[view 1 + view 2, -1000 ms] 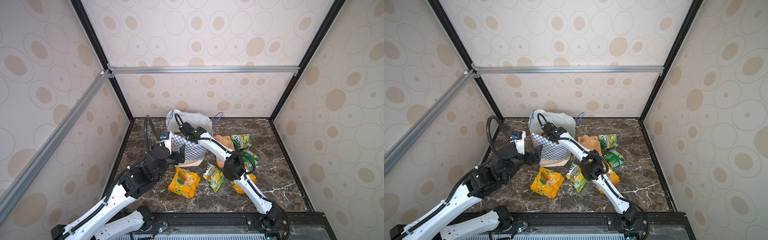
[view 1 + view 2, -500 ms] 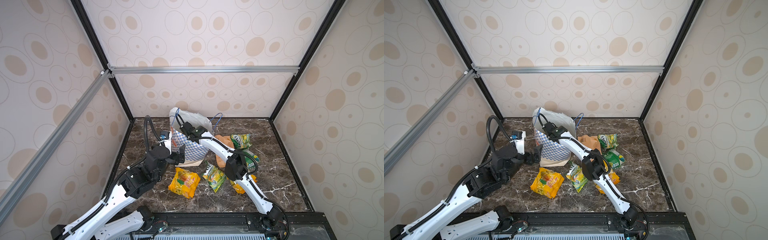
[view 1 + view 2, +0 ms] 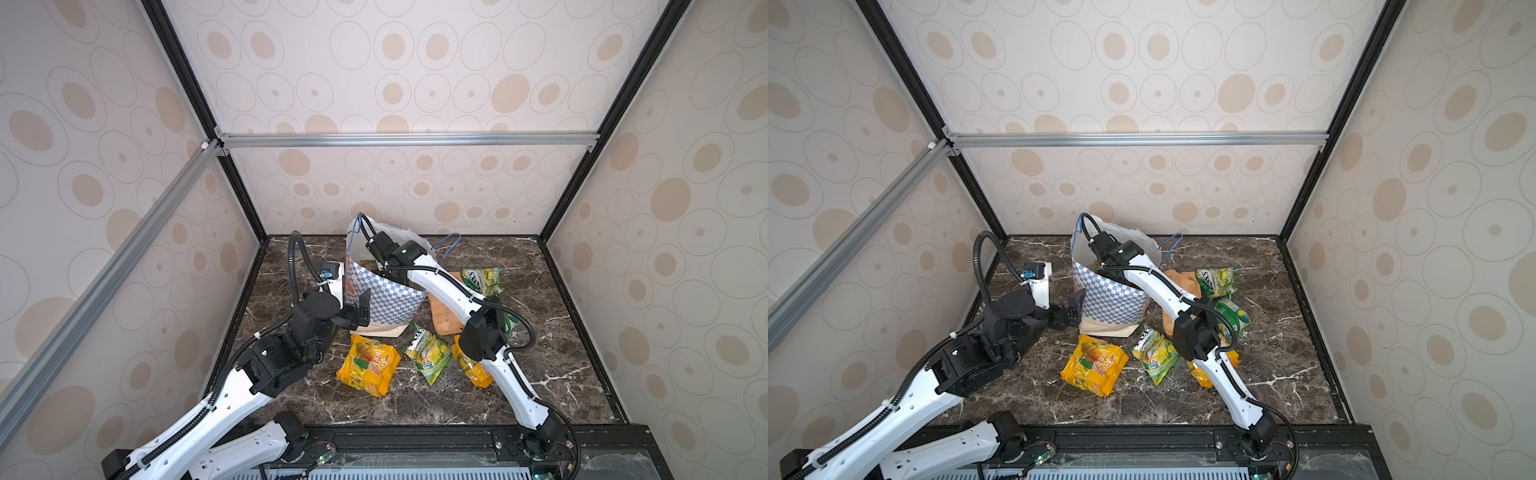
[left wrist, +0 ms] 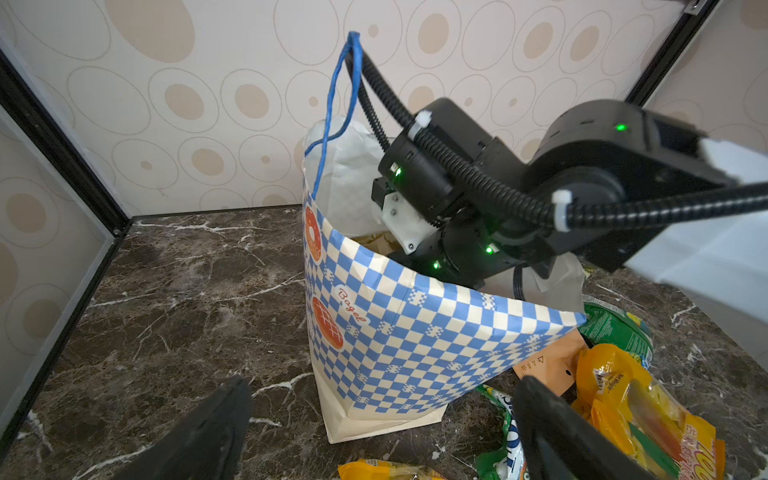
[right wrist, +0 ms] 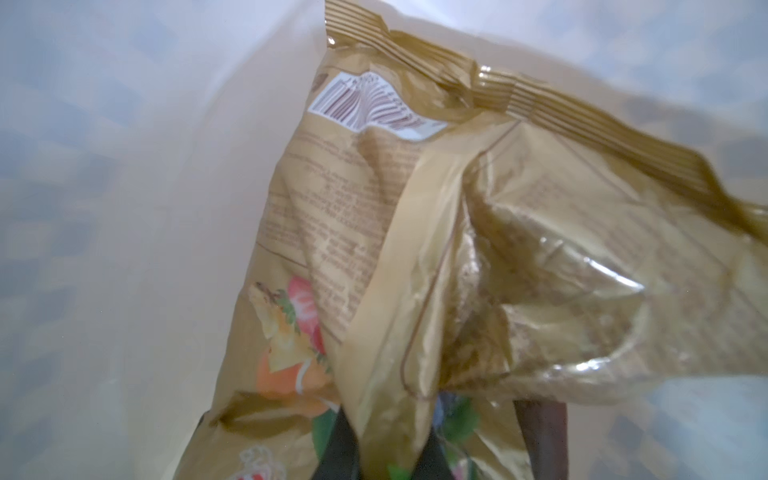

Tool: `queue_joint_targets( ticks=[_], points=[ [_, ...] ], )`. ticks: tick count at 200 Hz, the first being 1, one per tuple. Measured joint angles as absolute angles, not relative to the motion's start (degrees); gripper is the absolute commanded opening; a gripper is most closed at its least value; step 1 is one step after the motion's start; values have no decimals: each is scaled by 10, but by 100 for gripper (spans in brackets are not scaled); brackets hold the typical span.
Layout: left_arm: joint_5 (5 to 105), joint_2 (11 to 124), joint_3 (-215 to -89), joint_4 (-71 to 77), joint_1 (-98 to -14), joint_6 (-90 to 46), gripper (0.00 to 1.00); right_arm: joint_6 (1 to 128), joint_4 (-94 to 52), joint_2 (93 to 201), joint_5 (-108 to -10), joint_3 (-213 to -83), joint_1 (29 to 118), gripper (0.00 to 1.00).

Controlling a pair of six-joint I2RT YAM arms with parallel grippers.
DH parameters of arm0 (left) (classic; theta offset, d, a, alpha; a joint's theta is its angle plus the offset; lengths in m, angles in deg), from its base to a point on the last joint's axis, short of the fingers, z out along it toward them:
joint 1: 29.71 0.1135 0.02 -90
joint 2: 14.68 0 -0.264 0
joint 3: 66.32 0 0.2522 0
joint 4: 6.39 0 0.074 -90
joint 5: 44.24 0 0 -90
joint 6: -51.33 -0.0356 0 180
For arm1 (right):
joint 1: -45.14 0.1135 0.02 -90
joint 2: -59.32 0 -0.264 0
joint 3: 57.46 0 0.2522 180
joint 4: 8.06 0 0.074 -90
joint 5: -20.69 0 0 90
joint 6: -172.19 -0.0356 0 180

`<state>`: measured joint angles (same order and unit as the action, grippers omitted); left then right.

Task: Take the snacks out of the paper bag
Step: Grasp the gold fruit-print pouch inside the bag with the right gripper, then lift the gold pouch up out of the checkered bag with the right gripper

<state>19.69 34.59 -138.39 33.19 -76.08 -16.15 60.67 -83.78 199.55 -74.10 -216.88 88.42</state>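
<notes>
**A:** Our right claw (image 5: 388, 449) is down inside the paper bag (image 3: 384, 297), pressed together on a fold of the gold-brown foil bag (image 5: 415, 232).

**B:** Our left claw (image 4: 382, 390) is spread wide and empty, just beside the chequered side. We cannot tell if it touches.

**A:** We judge the step in hand is lifting that foil bag out. The next move calls for a straight pull up through the mouth, without the paper bag tipping or rising along.

**B:** Outward, the paper bag stands upper centre on the dark marble bench (image 3: 548, 374). A yellow-orange packet (image 3: 368, 370), a green-yellow packet (image 3: 428, 353) and a tan-orange pouch (image 3: 442, 320) lie below and right of it.

**A:** Around us are oval-patterned walls (image 3: 415, 83) and an aluminium rail (image 3: 407, 139).
</notes>
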Motion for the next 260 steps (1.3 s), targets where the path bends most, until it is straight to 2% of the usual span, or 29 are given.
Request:
queue_joint_targets(
  ticks=[52, 144, 260],
  points=[
    [198, 346, -1384, 331, -761, -161, 98, 607, -831, 1948, -751, -2170, 875, 0],
    [208, 327, -1374, 315, -761, -167, 98, 610, -831, 1939, -768, -2195, 861, 0],
    [234, 314, -1368, 300, -761, -177, 98, 608, -817, 1875, -784, -2220, 855, 0]
  ],
)
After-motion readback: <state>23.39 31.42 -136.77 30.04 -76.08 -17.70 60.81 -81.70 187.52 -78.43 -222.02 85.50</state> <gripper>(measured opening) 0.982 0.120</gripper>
